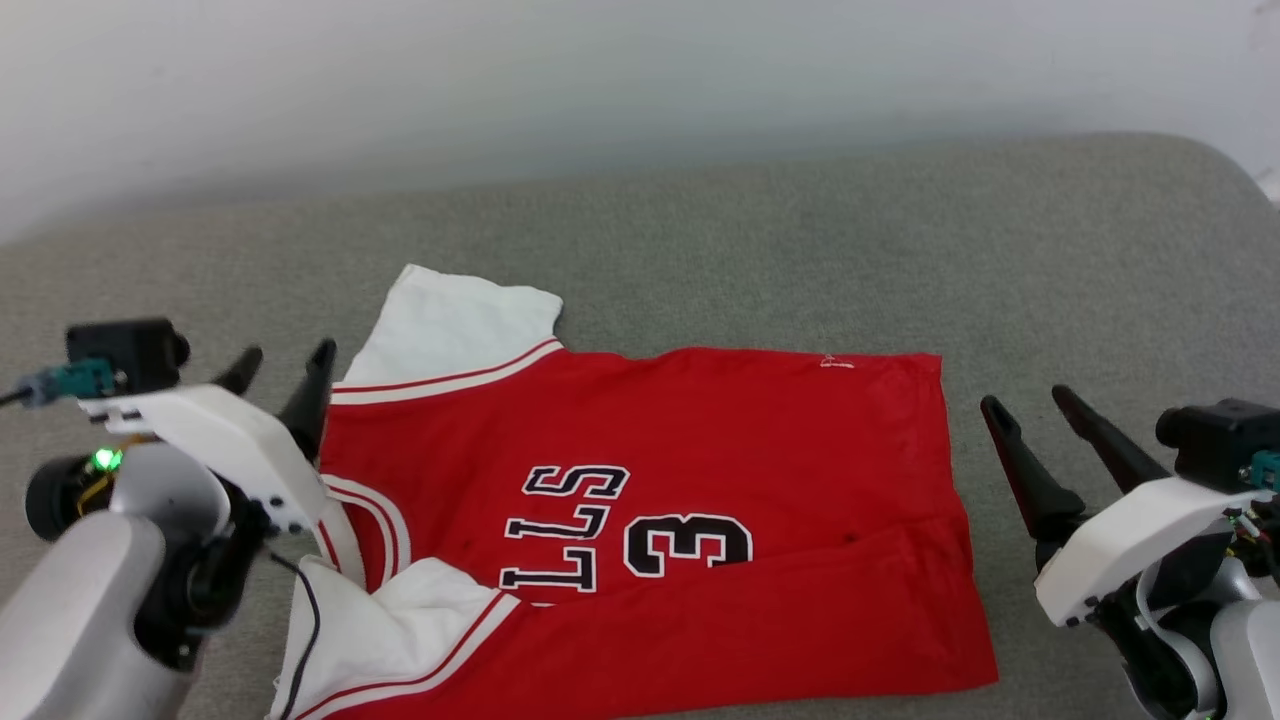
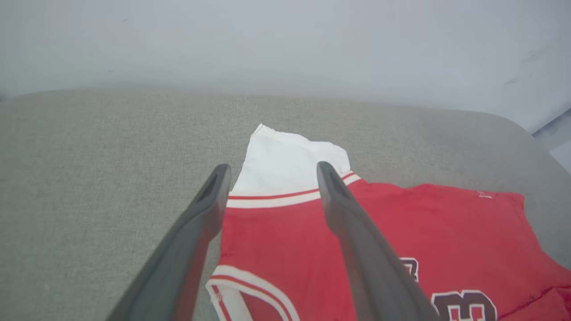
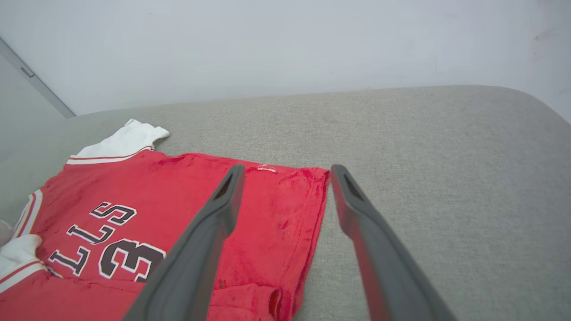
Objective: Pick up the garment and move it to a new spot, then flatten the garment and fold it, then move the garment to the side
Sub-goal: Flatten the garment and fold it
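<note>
Head view: the garment (image 1: pixel 700 450) lies sideways on the grey table (image 1: pixel 760 250), collar end toward the left gripper (image 1: pixel 288 350) and hem toward the right gripper (image 1: pixel 1024 397). Its near long edge looks turned over onto the middle. Both grippers stand with fingers spread and nothing between them, the left at the garment's shoulder, the right just off its hem.

Left wrist view: the left gripper (image 2: pixel 273 166) is parted above the far white sleeve (image 2: pixel 290 151), clear of the cloth.

Right wrist view: the right gripper (image 3: pixel 287 167), likewise apart, frames the garment's far hem corner (image 3: pixel 312 176).

The step in hand seems to be the fold. To do it well, pinch the far shoulder seam and the far hem corner at once, taking both layers, then carry them evenly toward the near edge so the crease runs straight.

Hard to tell: the near edge runs off the head view's bottom, the left forearm covers part of the collar, and the fold hides the start of the lettering.
</note>
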Motion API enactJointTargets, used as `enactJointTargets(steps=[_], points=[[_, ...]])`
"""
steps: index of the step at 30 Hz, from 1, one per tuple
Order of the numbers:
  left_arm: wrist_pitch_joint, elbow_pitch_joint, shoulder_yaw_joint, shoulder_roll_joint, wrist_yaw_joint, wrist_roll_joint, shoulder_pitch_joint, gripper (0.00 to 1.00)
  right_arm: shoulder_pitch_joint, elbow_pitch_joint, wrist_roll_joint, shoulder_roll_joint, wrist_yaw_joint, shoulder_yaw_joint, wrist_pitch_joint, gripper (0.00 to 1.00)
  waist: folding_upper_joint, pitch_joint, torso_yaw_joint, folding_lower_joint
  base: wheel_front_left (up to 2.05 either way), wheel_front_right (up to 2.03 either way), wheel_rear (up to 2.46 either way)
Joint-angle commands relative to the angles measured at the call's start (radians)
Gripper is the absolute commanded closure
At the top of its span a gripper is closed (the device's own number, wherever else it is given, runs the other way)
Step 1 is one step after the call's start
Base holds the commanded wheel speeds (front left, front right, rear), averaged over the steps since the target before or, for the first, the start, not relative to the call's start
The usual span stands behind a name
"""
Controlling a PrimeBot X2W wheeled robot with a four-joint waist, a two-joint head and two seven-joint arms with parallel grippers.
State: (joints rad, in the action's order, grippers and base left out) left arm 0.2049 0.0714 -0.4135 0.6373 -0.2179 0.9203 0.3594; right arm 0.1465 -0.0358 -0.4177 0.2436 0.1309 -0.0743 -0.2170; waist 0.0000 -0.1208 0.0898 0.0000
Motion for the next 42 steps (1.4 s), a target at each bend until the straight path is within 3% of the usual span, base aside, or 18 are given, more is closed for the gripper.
enactJointTargets(steps=[1,9,17,22,25,29,30,31,33,38,42], points=[[-0.005,0.003,0.009,-0.004,-0.006,-0.006,0.033,0.0,0.02,0.011,0.005,-0.009,0.0,0.004,0.009,0.0,0.0,-0.065,0.041,0.0,0.0,0.0,0.0],[0.059,0.123,0.04,0.026,0.021,-0.025,0.305,0.0,0.125,0.077,0.05,-0.06,0.0,0.025,0.107,0.0,0.0,-0.248,0.132,0.0,0.0,0.0,0.0],[0.37,0.28,0.014,0.121,0.111,0.053,0.51,0.0,0.158,0.078,0.051,-0.108,0.0,0.019,0.137,0.0,0.0,-0.362,0.226,0.0,0.0,0.0,0.0],[0.586,0.313,-0.004,0.209,0.079,0.08,0.563,0.0,0.157,0.06,0.043,-0.126,0.0,0.007,0.15,0.0,0.0,-0.41,0.272,0.0,0.0,0.0,0.0],[0.664,0.305,-0.012,0.244,0.058,0.088,0.575,0.0,0.161,0.052,0.032,-0.136,0.0,-0.004,0.156,0.0,0.0,-0.436,0.289,0.0,0.0,0.0,0.0],[0.757,0.31,-0.039,0.242,0.027,0.108,0.542,0.0,0.17,0.036,0.022,-0.14,0.0,-0.01,0.16,0.0,0.0,-0.458,0.301,0.0,0.0,0.0,0.0],[0.79,0.313,-0.049,0.233,0.012,0.12,0.523,0.09,0.172,0.032,0.021,-0.14,0.0,-0.011,0.161,0.0,0.0,-0.46,0.302,0.0,0.0,0.0,0.0],[0.819,0.31,-0.059,0.226,0.001,0.129,0.507,0.33,0.175,0.028,0.017,-0.14,0.0,-0.011,0.16,0.0,0.0,-0.463,0.303,0.0,0.0,0.0,0.0],[0.823,0.295,-0.06,0.21,-0.014,0.144,0.482,1.0,0.187,0.025,0.007,-0.137,0.0,-0.013,0.155,0.0,0.0,-0.468,0.305,0.0,0.0,0.0,0.0],[0.786,0.28,-0.049,0.195,-0.022,0.151,0.455,1.0,0.213,0.015,-0.034,-0.111,0.0,-0.044,0.089,0.0,0.0,-0.469,0.296,0.0,0.0,0.0,0.0],[0.744,0.272,-0.044,0.177,-0.007,0.142,0.475,1.0,0.264,-0.02,-0.088,-0.083,0.0,-0.07,-0.033,0.0,0.0,-0.459,0.27,0.0,0.0,0.0,0.0]])
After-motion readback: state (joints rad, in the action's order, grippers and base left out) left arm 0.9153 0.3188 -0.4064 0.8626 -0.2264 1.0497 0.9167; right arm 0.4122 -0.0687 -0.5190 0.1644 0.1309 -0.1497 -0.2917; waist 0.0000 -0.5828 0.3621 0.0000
